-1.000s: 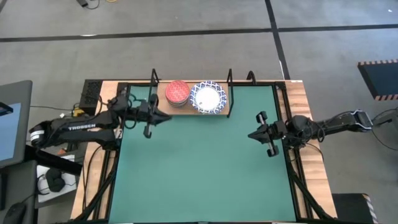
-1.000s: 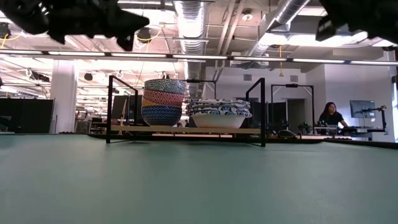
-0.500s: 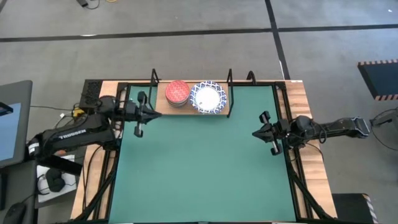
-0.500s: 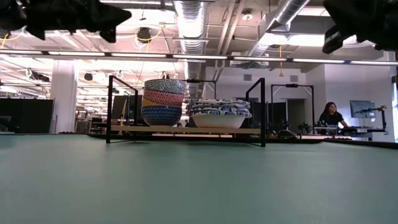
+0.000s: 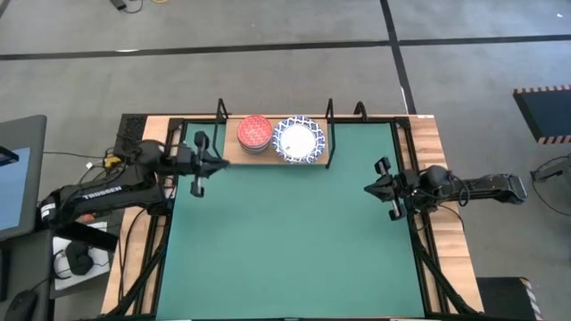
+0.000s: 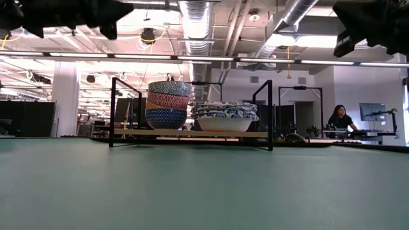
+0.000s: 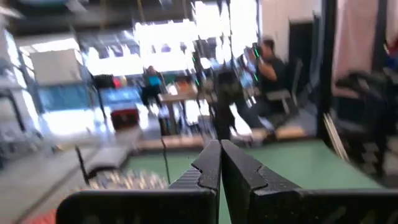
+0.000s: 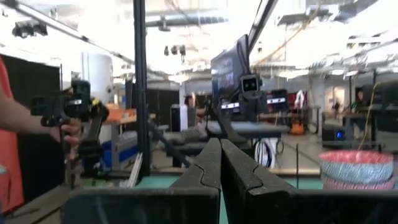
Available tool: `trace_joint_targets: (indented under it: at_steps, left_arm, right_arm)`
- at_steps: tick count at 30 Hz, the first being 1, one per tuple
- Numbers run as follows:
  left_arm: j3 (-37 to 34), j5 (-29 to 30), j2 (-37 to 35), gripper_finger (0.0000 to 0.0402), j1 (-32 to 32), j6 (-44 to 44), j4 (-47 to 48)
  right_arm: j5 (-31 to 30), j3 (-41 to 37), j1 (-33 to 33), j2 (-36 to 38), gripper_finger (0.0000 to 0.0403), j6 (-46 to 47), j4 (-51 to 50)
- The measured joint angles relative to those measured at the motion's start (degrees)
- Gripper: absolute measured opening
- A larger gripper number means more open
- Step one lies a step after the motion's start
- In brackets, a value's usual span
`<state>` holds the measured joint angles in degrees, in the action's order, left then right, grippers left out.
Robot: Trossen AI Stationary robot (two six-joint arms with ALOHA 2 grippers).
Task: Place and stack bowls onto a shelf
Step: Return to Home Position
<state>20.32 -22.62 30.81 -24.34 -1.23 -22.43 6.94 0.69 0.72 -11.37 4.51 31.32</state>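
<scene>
Both claws pressed shut, empty. Left claw (image 5: 217,163) over counter (image 5: 285,250) left edge, near shelf (image 6: 192,133). Right claw (image 5: 369,189) at right edge. On shelf: small bowls (image 5: 254,133) stacked left, white bowls (image 5: 297,140) stacked just beside.

Your high view: even, soft light over bench (image 5: 294,241), shadows faint. Your low view: ceiling strip lights (image 6: 211,61) glare, top edge silhouetted. Left wrist view blurred, background washed out. Right wrist view: overhead glare.

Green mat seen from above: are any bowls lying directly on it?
No, the red-topped bowl stack and the white blue-rimmed bowl stack both stand on the light-wood shelf.
</scene>
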Motion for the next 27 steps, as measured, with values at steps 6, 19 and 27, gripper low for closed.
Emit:
trace_joint_targets:
  at_steps: [6,19,27]
  left_arm:
    - [0.0,1.5,-3.4,0.0,0.0,-2.8,-3.1]
    - [0.0,2.2,-20.3,0.0,-0.8,-5.7,21.4]
    - [-9.9,2.5,-26.4,0.0,-0.8,0.0,13.6]
  right_arm:
    - [1.2,0.0,-1.8,0.0,0.0022,0.4,2.1]
    - [3.8,0.0,-2.5,0.2,0.0025,2.6,-1.2]
    - [4.4,0.0,-3.1,0.2,0.0026,2.6,-1.3]
